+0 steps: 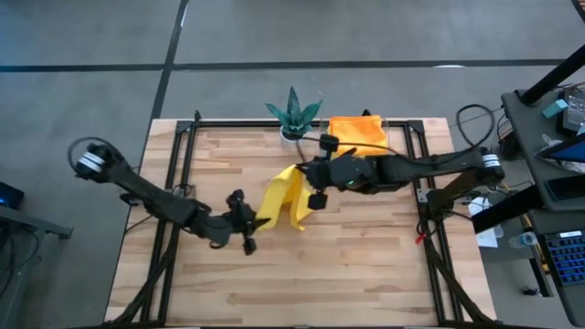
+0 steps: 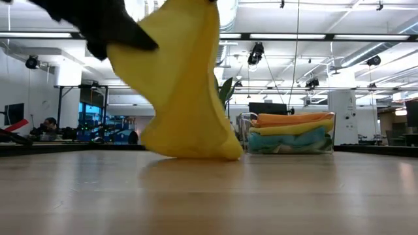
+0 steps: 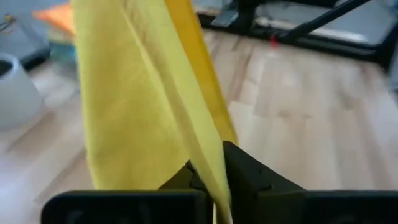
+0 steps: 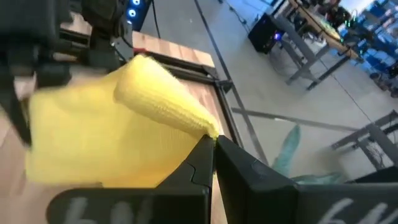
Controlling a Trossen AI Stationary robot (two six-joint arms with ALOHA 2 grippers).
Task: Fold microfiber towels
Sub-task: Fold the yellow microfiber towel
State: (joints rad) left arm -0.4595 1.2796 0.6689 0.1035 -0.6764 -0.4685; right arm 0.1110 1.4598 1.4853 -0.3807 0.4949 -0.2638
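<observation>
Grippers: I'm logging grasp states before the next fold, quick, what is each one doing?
Left gripper: closed on a lower edge of the yellow towel.
Right gripper: closed on the same yellow towel's upper corner, holding it lifted.

One bright yellow towel (image 1: 281,199) hangs lifted at the middle, draped in loose folds, its lower edge touching the desk. The orange, yellow and blue towels (image 2: 292,132) lie folded, stacked together behind.

Grey concrete floor (image 1: 82,37) with dark seam lines around wooden table (image 1: 366,265). Cluttered desk (image 1: 558,110) right of right claw. White ceiling (image 2: 313,19), strip lights, monitors (image 2: 98,124) at far wall.
</observation>
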